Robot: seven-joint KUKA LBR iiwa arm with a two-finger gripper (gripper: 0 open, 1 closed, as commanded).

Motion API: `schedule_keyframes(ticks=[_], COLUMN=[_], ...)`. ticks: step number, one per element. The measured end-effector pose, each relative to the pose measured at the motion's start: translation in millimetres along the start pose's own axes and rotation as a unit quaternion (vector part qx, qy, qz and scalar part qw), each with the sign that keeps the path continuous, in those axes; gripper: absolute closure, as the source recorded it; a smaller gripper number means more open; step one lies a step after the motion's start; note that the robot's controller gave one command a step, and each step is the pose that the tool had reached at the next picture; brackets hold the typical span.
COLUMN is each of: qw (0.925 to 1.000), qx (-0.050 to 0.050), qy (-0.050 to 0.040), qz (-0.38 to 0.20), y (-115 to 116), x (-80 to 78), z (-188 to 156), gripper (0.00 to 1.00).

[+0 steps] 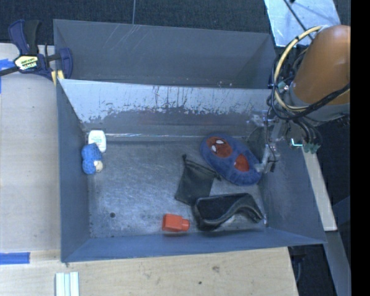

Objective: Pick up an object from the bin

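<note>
Reaching in from the right, the arm carries its gripper [269,158] low at the right side of the grey bin [172,54], close to the right wall. An orange cover [324,60] and looped cables [282,79] sit on the wrist above it. Jaw state: cannot be told from this view, since the tip is seen against dark clutter.

Nearest thing: a blue soft toy [232,159], oval, with two red patches on top. It lies right of centre on the bin floor, and its right end is just beside the gripper tip. Contact between the two cannot be confirmed.

Other contents:
- A dark folded cloth [193,181] lies just left of the toy, touching its lower edge.
- A black curved pouch [228,210] lies near the front wall, below the cloth.
- A small orange block [175,223] lies just left of the pouch.
- A small blue figure [91,160] and a white piece [97,139] lie at the left wall, well apart from the gripper.
</note>
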State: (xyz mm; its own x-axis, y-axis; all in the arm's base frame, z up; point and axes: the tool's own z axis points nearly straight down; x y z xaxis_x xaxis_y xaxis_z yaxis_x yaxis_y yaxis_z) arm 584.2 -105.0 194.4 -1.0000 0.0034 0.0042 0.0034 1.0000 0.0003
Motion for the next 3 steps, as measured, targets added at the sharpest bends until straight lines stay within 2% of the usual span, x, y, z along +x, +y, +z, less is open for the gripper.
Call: schedule_keyframes(ticks=[1,2,3], qw=[0.9954,0.9955,0.9940], qx=[-0.001,0.000,0.001], qy=[-0.0027,-0.0133,-0.0089], qz=[0.096,0.094,0.109], y=[-8.3,-8.2,-17.6], x=[-7.5,-13.4,-19.6], z=[119.2,111.8,-83.5], gripper=[0.00,1.00,1.00])
